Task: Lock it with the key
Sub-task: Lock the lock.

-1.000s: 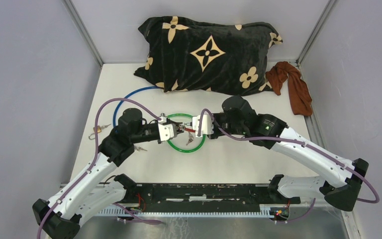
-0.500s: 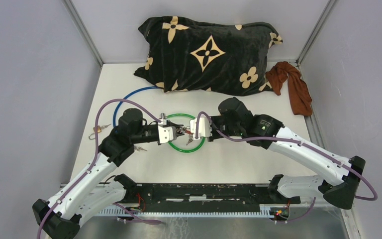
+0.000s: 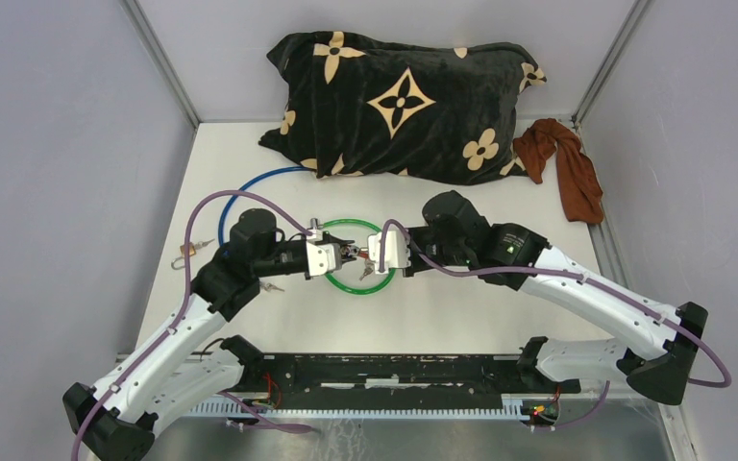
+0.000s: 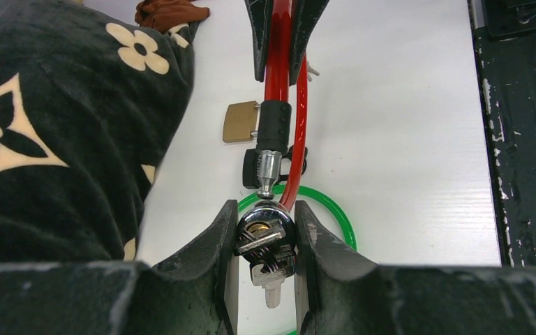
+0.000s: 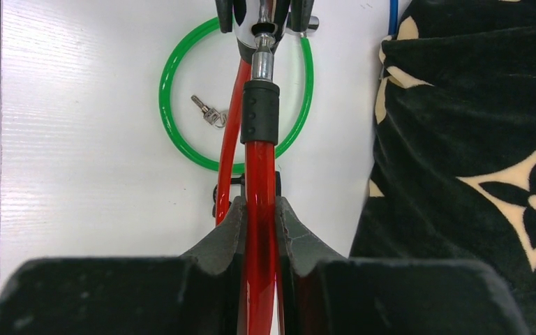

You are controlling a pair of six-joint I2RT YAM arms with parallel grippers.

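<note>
The red cable (image 5: 259, 202) is shiny and bends in a loop. One end has a black sleeve (image 5: 260, 112) with a silver pin (image 5: 262, 64) sticking out. The pin's tip touches the round silver lock (image 4: 272, 218), which is up off the white table (image 4: 391, 139). A silver key (image 4: 258, 242) sits in the lock's gold face, and more keys (image 4: 271, 276) hang under it.

White-shelled arms (image 3: 168, 336), black joints (image 3: 250, 233), looping purple cables (image 3: 233, 193), black pincer fingers (image 4: 223, 237)

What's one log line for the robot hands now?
left gripper: grips lock | right gripper: grips red cable | cable pin: at lock
</note>
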